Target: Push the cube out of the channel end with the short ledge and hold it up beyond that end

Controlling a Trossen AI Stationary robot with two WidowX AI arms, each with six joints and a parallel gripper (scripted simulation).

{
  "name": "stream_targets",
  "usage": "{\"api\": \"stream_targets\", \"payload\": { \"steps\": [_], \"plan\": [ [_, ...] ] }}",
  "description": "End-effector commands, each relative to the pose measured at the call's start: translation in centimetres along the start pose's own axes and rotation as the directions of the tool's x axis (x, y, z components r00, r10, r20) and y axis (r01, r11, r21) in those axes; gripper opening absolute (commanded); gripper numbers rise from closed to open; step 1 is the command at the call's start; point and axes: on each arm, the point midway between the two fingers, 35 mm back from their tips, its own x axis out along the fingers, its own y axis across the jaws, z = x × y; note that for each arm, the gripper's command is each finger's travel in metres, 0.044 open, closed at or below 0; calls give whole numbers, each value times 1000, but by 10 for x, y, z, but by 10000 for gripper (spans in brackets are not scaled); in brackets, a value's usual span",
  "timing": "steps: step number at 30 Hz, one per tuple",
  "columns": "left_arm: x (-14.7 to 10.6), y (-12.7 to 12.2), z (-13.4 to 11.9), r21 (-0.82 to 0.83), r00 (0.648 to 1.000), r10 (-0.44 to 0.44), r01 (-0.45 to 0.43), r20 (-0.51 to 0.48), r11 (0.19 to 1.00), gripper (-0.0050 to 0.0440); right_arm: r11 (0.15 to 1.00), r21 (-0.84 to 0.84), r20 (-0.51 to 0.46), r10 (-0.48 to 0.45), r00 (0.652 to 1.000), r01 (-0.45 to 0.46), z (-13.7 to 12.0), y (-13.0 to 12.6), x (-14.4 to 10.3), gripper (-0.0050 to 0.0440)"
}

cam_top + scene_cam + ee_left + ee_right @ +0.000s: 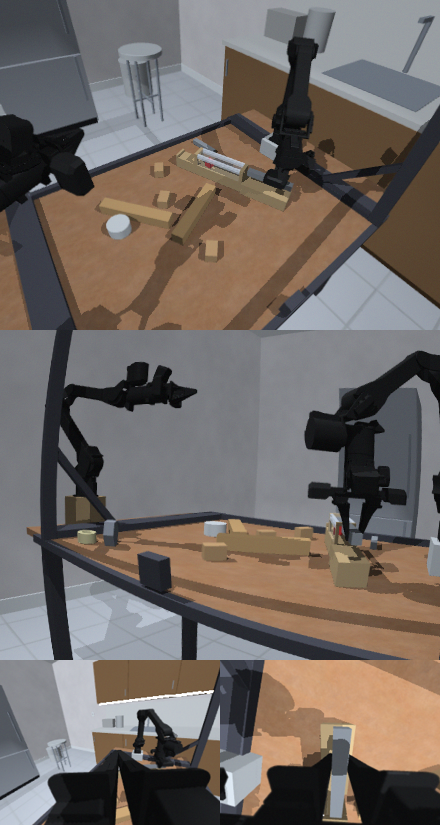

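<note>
The wooden channel (265, 196) (350, 573) lies on the table, with pale bars (227, 161) as its roof. The red cube (208, 164) (340, 530) shows between the bars, inside towards the end with the short ledge and raised lip (181, 154). My right gripper (278, 181) (353, 536) (338, 756) is shut on a long grey bar (256, 173) (339, 796), above the long ledge at the other end. The bar lies lengthwise over that ledge, its front end at the roofed part's opening; whether it reaches inside is unclear. My left gripper (195, 391) (117, 753) is shut and empty, raised far from the channel.
Two wooden beams (137, 212) (195, 214), several small wooden blocks (212, 250) (214, 551) and a white cylinder (119, 226) (215, 528) lie beside the channel. A small grey piece (204, 145) lies behind it. A white box (269, 146) (246, 774) stands near the right arm.
</note>
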Motion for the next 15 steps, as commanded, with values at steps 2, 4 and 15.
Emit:
{"api": "stream_targets", "payload": {
  "steps": [2,4,15],
  "plan": [
    [-1,0,7,0,1000,0,0,17,1000,0,1000,3,9,-11,1000,11,1,-2,2,0],
    [-1,0,7,0,1000,0,0,17,1000,0,1000,3,8,-9,1000,9,1,-2,4,0],
    [-1,0,7,0,1000,0,0,17,1000,0,1000,3,6,-4,1000,3,1,-1,14,0]
  ]
}}
